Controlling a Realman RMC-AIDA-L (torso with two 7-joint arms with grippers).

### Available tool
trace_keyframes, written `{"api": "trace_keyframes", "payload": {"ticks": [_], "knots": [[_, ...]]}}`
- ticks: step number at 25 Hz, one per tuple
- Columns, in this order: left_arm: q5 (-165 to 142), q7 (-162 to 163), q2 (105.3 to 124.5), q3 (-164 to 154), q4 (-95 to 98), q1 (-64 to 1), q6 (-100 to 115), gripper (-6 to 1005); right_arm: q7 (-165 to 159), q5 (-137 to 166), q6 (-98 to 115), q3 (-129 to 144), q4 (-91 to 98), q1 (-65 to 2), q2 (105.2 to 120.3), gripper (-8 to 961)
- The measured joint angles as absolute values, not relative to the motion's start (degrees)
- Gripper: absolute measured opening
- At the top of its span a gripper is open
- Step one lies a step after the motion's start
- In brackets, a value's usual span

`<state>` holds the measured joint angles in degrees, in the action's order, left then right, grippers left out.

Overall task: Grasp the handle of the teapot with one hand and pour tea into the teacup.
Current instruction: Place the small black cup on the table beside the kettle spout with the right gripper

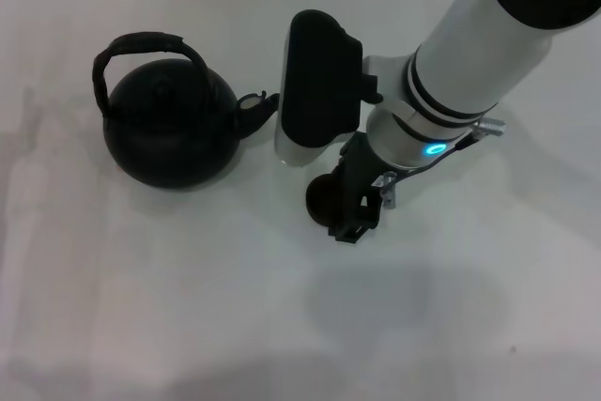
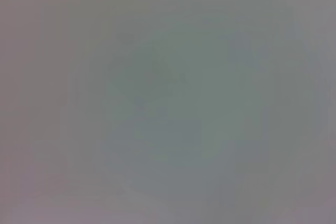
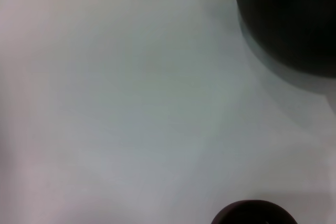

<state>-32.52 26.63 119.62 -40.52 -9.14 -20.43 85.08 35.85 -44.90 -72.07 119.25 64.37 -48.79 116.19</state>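
The black teapot stands upright on the white table at the left, its spout pointing right. Its arched handle loops over the top with nothing holding it. The small dark teacup stands to the right of the teapot and nearer to me, partly hidden by my right wrist's black bracket. My right gripper hovers just right of the spout and at the cup, touching neither. The right wrist view shows the teapot's body and the cup's rim. The left arm is out of view.
The white table stretches bare in front and to the left. My right arm comes in from the upper right. The left wrist view shows only a blank grey surface.
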Motion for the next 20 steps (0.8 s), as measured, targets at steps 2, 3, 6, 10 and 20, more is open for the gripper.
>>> {"api": "trace_keyframes", "payload": {"ticks": [2,3,6,10,20], "knots": [[-32.53,26.63,119.62,-40.52,-9.14,-20.51,85.08,846,35.84,-44.76,-72.06,119.23,63.55,-48.97,116.19,728],[-32.53,26.63,119.62,-40.52,-9.14,-20.56,85.08,846,35.77,-44.55,-72.04,119.27,63.36,-49.00,116.19,728],[-32.54,26.63,119.62,-40.52,-9.14,-20.70,85.08,846,34.48,-42.67,-71.92,119.47,63.04,-49.05,116.19,728],[-32.63,26.63,119.62,-40.52,-9.14,-20.66,85.07,846,33.69,-41.43,-71.81,119.43,63.02,-49.04,116.19,729],[-32.70,26.63,119.62,-40.52,-9.14,-20.69,85.11,847,33.66,-41.24,-71.88,119.72,63.55,-49.00,116.19,729]]}}
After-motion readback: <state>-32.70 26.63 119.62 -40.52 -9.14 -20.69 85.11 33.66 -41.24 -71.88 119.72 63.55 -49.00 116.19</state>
